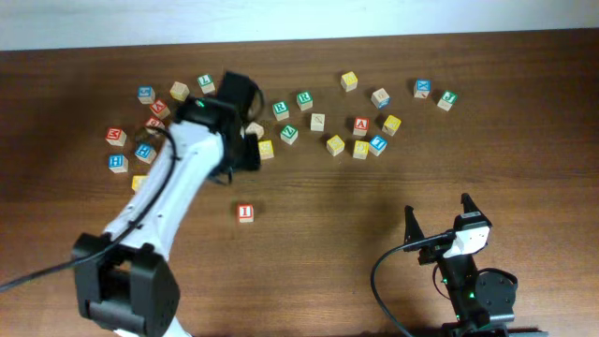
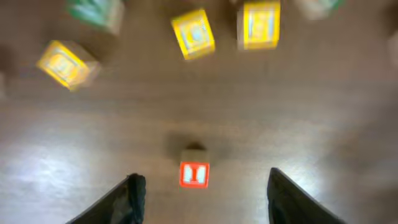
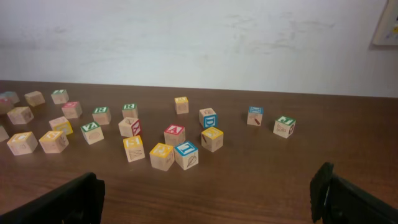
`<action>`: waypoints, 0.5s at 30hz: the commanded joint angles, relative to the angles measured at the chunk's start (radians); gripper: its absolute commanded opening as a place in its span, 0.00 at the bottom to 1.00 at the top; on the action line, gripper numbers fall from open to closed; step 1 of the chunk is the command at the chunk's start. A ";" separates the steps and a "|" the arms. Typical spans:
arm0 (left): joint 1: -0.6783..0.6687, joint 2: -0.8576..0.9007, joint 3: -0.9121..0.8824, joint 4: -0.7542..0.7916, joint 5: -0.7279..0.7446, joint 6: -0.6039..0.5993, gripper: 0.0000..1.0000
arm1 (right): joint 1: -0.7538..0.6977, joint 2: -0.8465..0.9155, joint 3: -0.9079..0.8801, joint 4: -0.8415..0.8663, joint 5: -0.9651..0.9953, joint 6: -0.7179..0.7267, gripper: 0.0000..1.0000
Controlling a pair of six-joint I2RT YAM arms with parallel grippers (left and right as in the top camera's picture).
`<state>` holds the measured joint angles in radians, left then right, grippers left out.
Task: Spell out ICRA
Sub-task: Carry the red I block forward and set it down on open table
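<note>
The red I cube point(image 1: 245, 212) stands alone on the table in front of the scattered cubes, and it lies on the wood below my left gripper point(image 2: 205, 178) in the left wrist view as well point(image 2: 194, 175). The left gripper point(image 1: 241, 159) hangs above the table, open and empty. A red A cube point(image 1: 360, 124) point(image 3: 175, 134) sits in the right cluster. Two green cubes point(image 1: 281, 109) point(image 1: 304, 98) stand side by side; each shows an R. Of the yellow cubes point(image 2: 193, 32), I cannot tell which carries the C. My right gripper point(image 1: 438, 208) point(image 3: 208, 177) rests open near the front right.
Many other letter cubes lie across the back of the table, from the left group point(image 1: 145, 122) to a blue one point(image 1: 422, 89) and a green one point(image 1: 446, 99) at the far right. The left arm point(image 1: 168, 187) reaches diagonally over the left group.
</note>
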<state>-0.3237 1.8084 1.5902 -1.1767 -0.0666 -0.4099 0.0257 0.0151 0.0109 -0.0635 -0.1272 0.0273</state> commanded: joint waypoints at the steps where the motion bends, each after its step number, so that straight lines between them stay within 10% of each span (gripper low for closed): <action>1: 0.100 -0.008 0.144 -0.017 -0.016 0.008 0.70 | 0.001 -0.007 -0.005 -0.007 0.008 0.011 0.98; 4: 0.209 -0.006 0.144 -0.024 -0.019 0.008 0.98 | 0.001 -0.007 -0.005 -0.007 0.008 0.011 0.98; 15: 0.239 -0.006 0.144 -0.051 0.202 0.056 0.99 | 0.001 -0.007 -0.005 -0.007 0.008 0.011 0.98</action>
<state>-0.0387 1.8076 1.7245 -1.2304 0.0711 -0.3832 0.0257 0.0151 0.0109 -0.0635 -0.1276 0.0273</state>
